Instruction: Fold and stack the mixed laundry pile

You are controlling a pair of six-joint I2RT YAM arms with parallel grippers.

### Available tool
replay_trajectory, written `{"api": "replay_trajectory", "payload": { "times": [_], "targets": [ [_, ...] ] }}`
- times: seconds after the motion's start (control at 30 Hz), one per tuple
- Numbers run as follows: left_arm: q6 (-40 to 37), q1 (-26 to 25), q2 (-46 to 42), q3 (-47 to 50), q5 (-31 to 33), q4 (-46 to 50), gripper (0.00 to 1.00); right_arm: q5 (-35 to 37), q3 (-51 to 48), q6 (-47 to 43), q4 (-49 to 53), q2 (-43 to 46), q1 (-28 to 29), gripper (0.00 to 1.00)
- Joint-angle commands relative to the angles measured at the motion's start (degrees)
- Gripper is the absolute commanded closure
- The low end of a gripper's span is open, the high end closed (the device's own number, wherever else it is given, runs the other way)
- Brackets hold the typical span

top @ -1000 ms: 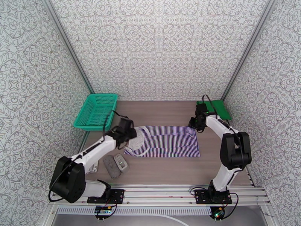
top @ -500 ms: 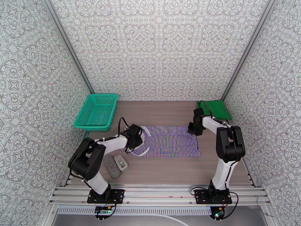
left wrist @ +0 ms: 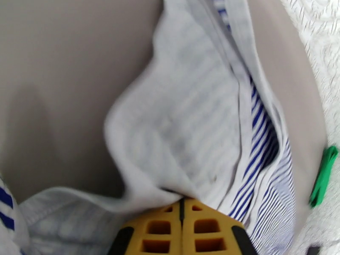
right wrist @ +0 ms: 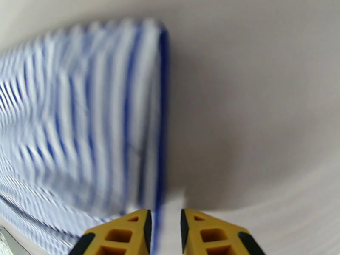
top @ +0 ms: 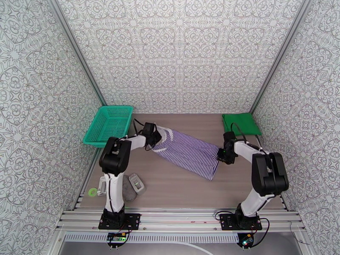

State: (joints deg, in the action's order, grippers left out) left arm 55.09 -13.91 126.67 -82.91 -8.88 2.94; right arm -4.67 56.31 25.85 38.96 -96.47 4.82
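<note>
My left pincer (left wrist: 182, 201) is pressed together on the neck end of the striped top (top: 187, 150), and the right pincer (right wrist: 165, 215) seems to nip its hem (blurred, but the edge runs between the fingers). The top stretches diagonally across the middle of the desk (top: 178, 190). I should hold both ends taut and level, then lay it flat before folding. I count two garments, the green shirt (top: 241, 123) lying at the far right corner, one basket (top: 111, 108) and two grey objects (top: 131, 186).

Bright, even light — the striped top (right wrist: 76, 124) smears with motion blur up close.
</note>
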Motion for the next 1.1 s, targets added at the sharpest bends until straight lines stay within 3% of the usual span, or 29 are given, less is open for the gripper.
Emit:
{"api": "replay_trajectory", "payload": {
  "times": [0.0,0.17,0.3,0.4,0.53,0.67,0.77,0.87,1.07],
  "targets": [
    [-1.8,1.1,8.1,-6.0,-2.6,1.4,0.98,-1.5,-3.2,1.2,1.8,5.9,3.2,0.74],
    [-2.0,1.0,12.0,-8.8,-8.1,-12.3,0.95,-2.2,-1.0,-0.4,4.2,10.4,3.6,0.75],
    [-0.4,1.6,14.1,-8.6,-12.7,-26.9,0.97,-2.9,5.2,-2.9,3.5,5.4,3.6,0.79],
    [-0.2,2.0,13.8,-9.1,-14.1,-29.4,0.96,-1.9,9.0,-4.4,2.6,0.6,4.7,0.78],
    [-3.8,2.0,10.6,-10.1,-15.8,-24.9,0.88,0.4,10.2,-5.0,1.4,-1.3,6.6,0.66],
    [-7.6,2.2,4.8,-8.7,-14.5,-18.2,0.80,4.0,12.0,-4.9,-0.7,-5.1,8.0,0.63],
    [-10.2,2.1,-1.4,-6.5,-11.6,-11.5,0.74,3.1,13.6,-4.0,-0.3,-9.5,8.3,0.65],
    [-13.0,1.7,-7.6,-1.7,-9.6,-8.0,0.71,1.9,13.3,-2.9,-0.1,-11.6,8.8,0.75],
    [-17.5,0.1,-16.8,6.8,-7.6,0.3,0.69,1.8,8.7,1.8,1.9,-9.9,11.5,0.81]
  ]
}}
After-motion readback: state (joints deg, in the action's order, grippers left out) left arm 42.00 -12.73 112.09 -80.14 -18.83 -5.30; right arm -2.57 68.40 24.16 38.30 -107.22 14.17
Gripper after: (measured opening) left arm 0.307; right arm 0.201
